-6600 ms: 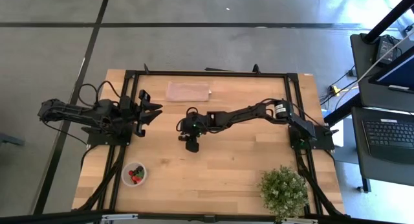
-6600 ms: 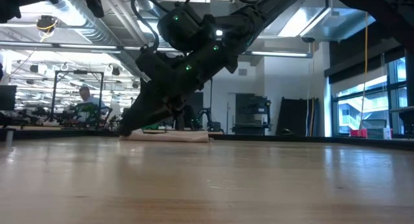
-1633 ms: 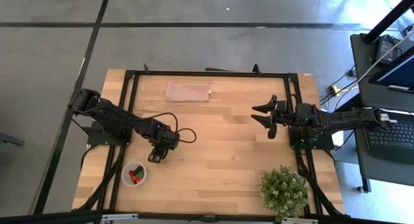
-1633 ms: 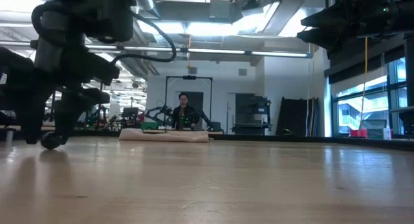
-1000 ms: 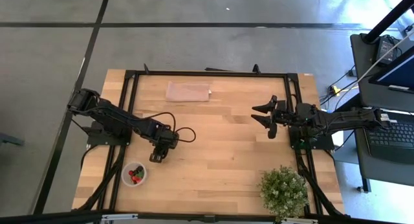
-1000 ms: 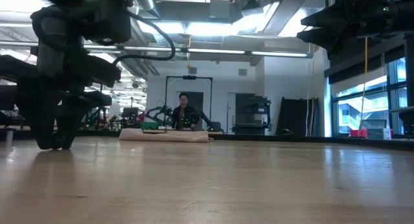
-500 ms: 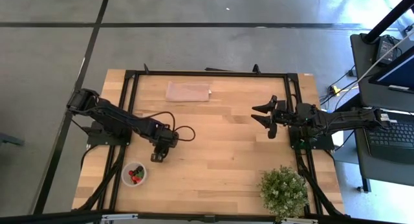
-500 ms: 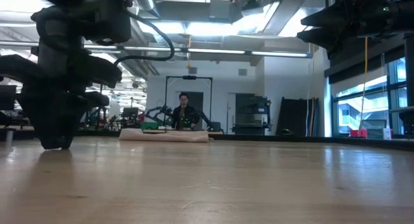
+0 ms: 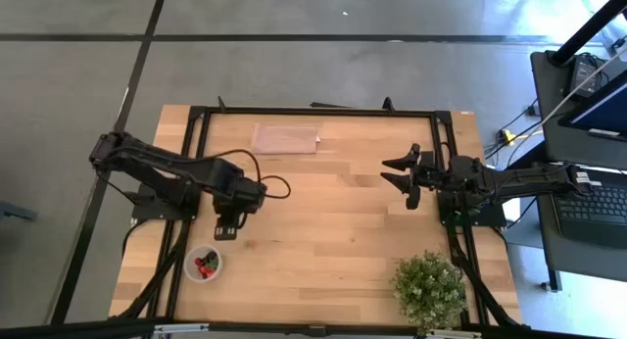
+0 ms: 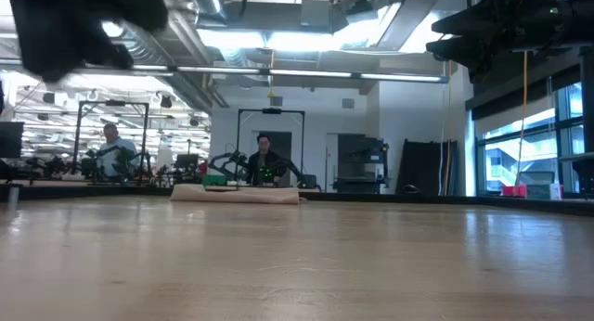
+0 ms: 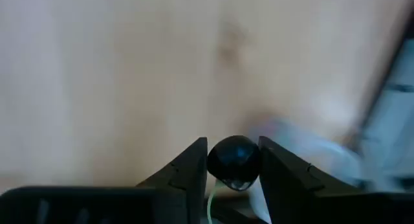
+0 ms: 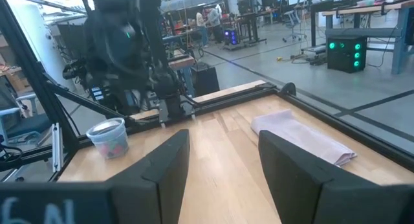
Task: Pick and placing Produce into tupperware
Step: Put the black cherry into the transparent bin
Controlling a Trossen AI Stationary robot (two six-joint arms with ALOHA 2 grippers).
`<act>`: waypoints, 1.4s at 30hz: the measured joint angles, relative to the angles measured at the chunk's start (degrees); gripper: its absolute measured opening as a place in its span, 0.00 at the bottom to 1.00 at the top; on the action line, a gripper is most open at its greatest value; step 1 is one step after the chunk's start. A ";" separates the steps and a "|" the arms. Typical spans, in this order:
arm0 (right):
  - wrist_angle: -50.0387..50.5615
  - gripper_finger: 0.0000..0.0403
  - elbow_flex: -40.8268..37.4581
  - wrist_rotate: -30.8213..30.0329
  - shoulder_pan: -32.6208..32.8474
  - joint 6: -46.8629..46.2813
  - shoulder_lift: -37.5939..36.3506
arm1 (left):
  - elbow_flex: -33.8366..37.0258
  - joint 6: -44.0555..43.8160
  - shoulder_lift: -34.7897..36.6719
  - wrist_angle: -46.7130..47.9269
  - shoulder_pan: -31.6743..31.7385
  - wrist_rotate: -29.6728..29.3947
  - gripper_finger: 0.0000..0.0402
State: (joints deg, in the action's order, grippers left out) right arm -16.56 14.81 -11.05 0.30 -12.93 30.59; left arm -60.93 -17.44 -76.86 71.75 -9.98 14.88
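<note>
A small, round, glossy dark berry (image 11: 234,162), nearly black with a faint highlight on its skin, sits pinched between the two dark fingers of the left pincer (image 11: 233,167), so the left pincer is narrowed onto the fruit and holds it; the berry fills the gap between the fingertips and touches both. From overhead, the left pincer (image 9: 226,227) hangs over the left part of the wooden worktop (image 9: 333,241), its arm reaching in from the left edge. The tupperware (image 9: 203,264), a small round clear tub, stands on the worktop near the front left corner, just beside the left pincer and toward the front edge from it. Inside it lie several tiny fruits, red and dark ones together, too small to count. In the right wrist view the same tub (image 12: 108,137) looks whitish and translucent, with a reddish tint from the produce inside, and stands near the far left arm. The right pincer (image 9: 402,178) hovers over the right side of the worktop, well apart from the tub, its fingers spread with nothing between them. A flat pinkish-tan cloth (image 9: 285,138) lies near the back edge of the worktop, and a bushy green potted plant (image 9: 429,290) stands at the front right corner.
</note>
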 joint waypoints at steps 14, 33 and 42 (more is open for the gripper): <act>0.03 0.47 0.00 0.00 0.00 1.20 0.00 | -5.77 -20.42 0.11 5.44 -13.01 5.53 0.32; -2.54 0.47 -0.01 -0.01 0.00 1.19 0.01 | 9.25 -42.57 0.07 -14.56 -29.58 3.20 0.30; -2.53 0.47 -0.02 0.00 0.00 -0.32 0.02 | 14.15 -46.72 0.04 -18.00 -33.08 2.93 0.29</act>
State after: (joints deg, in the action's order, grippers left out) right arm -19.10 14.79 -11.05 0.30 -13.25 30.61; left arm -46.78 -64.16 -76.82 53.75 -43.06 17.82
